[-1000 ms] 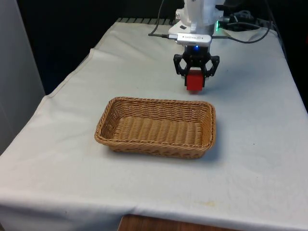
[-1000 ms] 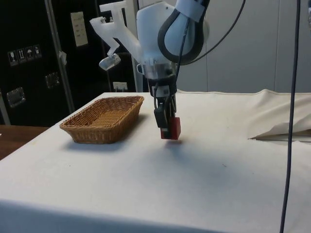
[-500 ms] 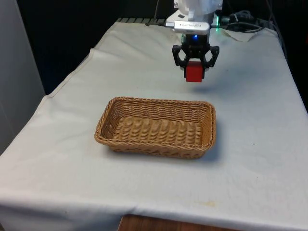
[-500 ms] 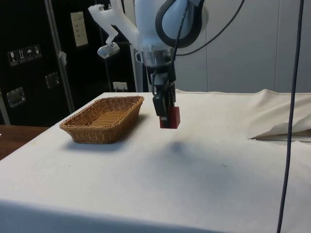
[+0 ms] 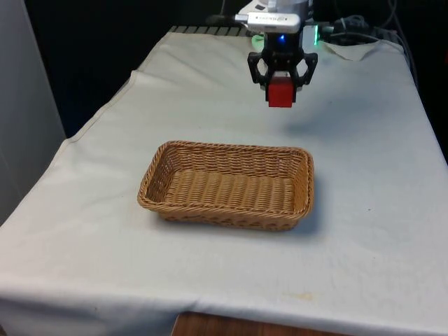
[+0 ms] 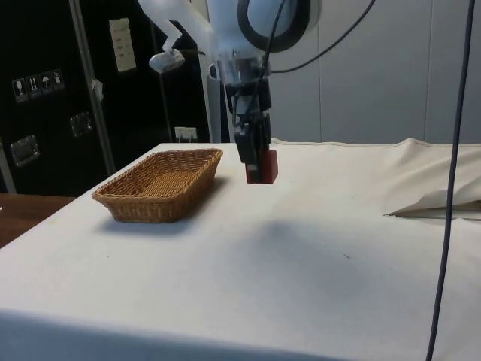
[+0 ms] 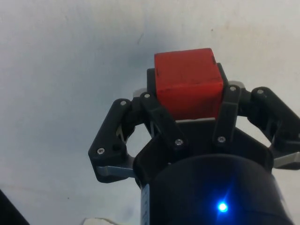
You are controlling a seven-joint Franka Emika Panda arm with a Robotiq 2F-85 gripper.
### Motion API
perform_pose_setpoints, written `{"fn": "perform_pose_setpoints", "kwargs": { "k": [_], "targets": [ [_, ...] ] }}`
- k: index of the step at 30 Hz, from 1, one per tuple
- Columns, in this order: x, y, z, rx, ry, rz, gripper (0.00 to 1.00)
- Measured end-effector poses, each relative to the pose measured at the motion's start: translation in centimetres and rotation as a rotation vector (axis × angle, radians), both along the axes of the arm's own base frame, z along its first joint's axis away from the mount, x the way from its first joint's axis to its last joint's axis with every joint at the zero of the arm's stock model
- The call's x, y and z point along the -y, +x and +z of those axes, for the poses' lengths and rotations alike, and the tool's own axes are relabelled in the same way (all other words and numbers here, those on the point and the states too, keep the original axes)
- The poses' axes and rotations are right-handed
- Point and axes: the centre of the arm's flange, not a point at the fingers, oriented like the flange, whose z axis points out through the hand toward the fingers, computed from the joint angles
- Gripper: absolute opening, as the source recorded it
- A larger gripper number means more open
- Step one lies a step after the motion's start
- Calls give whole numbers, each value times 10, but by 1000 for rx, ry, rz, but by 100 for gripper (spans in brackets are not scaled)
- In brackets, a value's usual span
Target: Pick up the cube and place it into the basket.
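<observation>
A red cube point(image 5: 281, 92) hangs in the air above the white cloth, held between the black fingers of my gripper point(image 5: 281, 84). From the side the cube point(image 6: 262, 166) is well above the table, with the gripper point(image 6: 257, 159) shut on it. In the wrist view the cube point(image 7: 187, 83) sits clamped between the two fingers, with bare cloth under it. The woven wicker basket point(image 5: 159, 173) stands on the table nearer the camera than the gripper, and it holds nothing. In the side view the basket point(image 6: 125, 198) lies to the left of the cube, apart from it.
Black cables point(image 5: 350, 28) lie on the cloth at the far end beside the robot's base. A fold of cloth point(image 6: 436, 203) rises at the side view's right. The table edge point(image 5: 105, 112) drops off at the front view's left.
The gripper has risen straight up with the red cube in it, from just above the cloth to well above it. The basket has stayed put.
</observation>
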Motion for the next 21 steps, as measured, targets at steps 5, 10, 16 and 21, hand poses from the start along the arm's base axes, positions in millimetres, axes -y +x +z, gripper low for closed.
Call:
{"fn": "perform_pose_setpoints", "kwargs": {
  "k": [5, 10, 16, 21],
  "targets": [
    [1, 0, 8, -3, 3, -1, 1],
    [3, 0, 19, -3, 7, -4, 1],
    [4, 0, 30, -4, 11, -4, 1],
    [6, 0, 38, -6, 14, -7, 1]
  ]
}}
